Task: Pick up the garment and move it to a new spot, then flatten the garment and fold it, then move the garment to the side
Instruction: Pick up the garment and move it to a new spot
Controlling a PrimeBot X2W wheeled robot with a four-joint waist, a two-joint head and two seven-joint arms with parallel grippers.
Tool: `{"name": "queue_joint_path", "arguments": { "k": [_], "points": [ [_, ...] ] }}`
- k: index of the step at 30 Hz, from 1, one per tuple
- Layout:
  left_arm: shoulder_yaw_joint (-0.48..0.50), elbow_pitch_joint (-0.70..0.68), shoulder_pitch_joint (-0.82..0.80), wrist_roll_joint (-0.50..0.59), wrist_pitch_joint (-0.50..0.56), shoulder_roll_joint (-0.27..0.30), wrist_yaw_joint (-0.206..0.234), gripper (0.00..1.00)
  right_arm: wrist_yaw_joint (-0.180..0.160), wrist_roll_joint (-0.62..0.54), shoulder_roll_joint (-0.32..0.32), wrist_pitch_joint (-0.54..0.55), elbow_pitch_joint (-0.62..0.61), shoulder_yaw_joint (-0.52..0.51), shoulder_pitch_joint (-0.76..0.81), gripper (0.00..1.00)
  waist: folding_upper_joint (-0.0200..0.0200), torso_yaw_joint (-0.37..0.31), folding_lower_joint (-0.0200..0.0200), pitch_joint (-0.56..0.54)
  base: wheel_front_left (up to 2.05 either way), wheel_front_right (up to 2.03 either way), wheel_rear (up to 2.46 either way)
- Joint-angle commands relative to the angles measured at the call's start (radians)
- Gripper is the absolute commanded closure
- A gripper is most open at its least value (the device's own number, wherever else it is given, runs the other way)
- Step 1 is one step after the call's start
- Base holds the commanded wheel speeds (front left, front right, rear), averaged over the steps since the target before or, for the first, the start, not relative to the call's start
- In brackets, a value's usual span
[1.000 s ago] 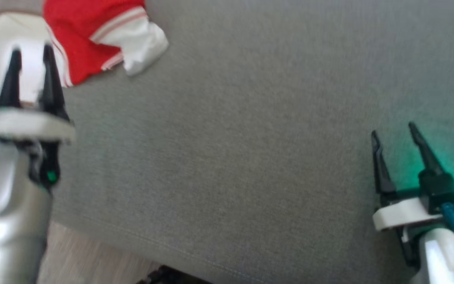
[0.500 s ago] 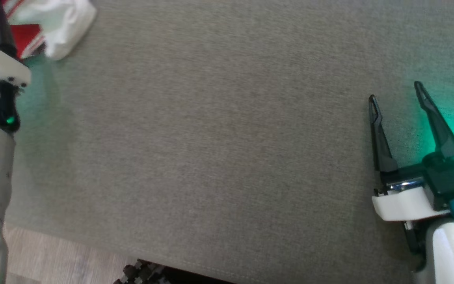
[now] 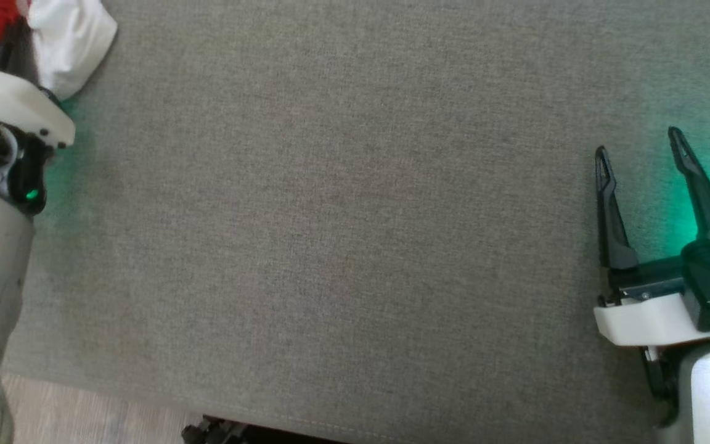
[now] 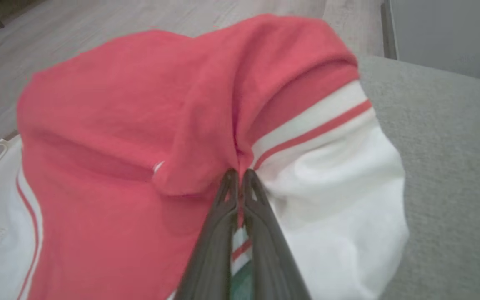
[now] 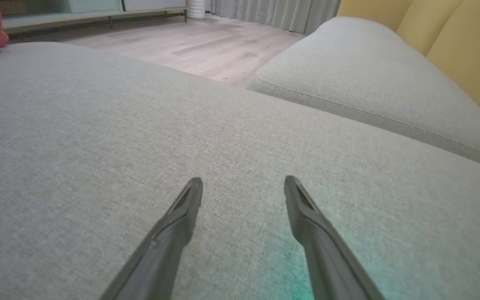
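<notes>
At ten o'clock in the head view: red-and-white garment (image 3: 71, 37), bunched at the corner of the grey cushion (image 3: 355, 216). Left gripper (image 4: 237, 173) pinched together on a red fold of it, just beside the striped band. At four o'clock: right gripper (image 3: 638, 140), fingers spread apart, empty, over bare cushion, well apart from the garment.

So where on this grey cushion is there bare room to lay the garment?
The grey fabric cushion lies bare across its middle, between the red and white garment at the head view's upper left and the open right tool. Crowded only by the garment, which the shut left tool pinches.
</notes>
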Motion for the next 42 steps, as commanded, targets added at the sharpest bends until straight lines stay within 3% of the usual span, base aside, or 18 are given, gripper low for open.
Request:
{"name": "queue_joint_path", "arguments": {
  "k": [1,9,18,23,27,36,42],
  "points": [
    [0.008,-0.036,0.002,-0.024,-0.009,0.089,0.002,1.00,0.007,0.016,-0.003,-0.014,-0.019,0.028,0.023,0.00,0.0001,-0.009,-0.0001,-0.027,0.00,0.00,0.00],
    [-0.073,-0.240,0.025,-0.157,-0.084,0.188,0.002,1.00,0.007,0.091,-0.003,-0.076,0.065,0.014,0.029,0.00,0.0001,-0.032,-0.0001,-0.138,0.00,0.00,0.00],
    [-0.220,-0.624,0.069,-0.280,-0.095,0.290,0.002,1.00,0.007,0.199,-0.003,-0.172,0.192,0.009,0.019,0.00,0.0001,-0.083,-0.0001,-0.293,0.00,0.00,0.00],
    [-0.286,-0.860,0.119,-0.331,-0.080,0.302,0.002,1.00,0.007,0.256,-0.003,-0.211,0.256,0.016,0.000,0.00,0.0001,-0.131,-0.0001,-0.343,0.00,0.00,0.00],
    [-0.344,-1.008,0.160,-0.334,-0.067,0.259,0.005,1.00,0.007,0.292,-0.003,-0.230,0.297,0.023,-0.009,0.00,0.0001,-0.178,-0.0001,-0.364,0.00,0.00,0.00],
    [-0.511,-1.211,0.221,-0.303,-0.036,0.018,0.075,1.00,0.007,0.349,-0.003,-0.238,0.319,0.049,-0.030,0.00,0.0001,-0.316,-0.0001,-0.378,0.00,0.00,0.00],
    [-0.582,-1.309,0.214,-0.301,-0.002,-0.105,0.097,1.00,0.007,0.380,-0.003,-0.238,0.311,0.056,-0.026,0.00,0.0001,-0.407,-0.0001,-0.381,0.00,0.00,0.00]
  ]
}}
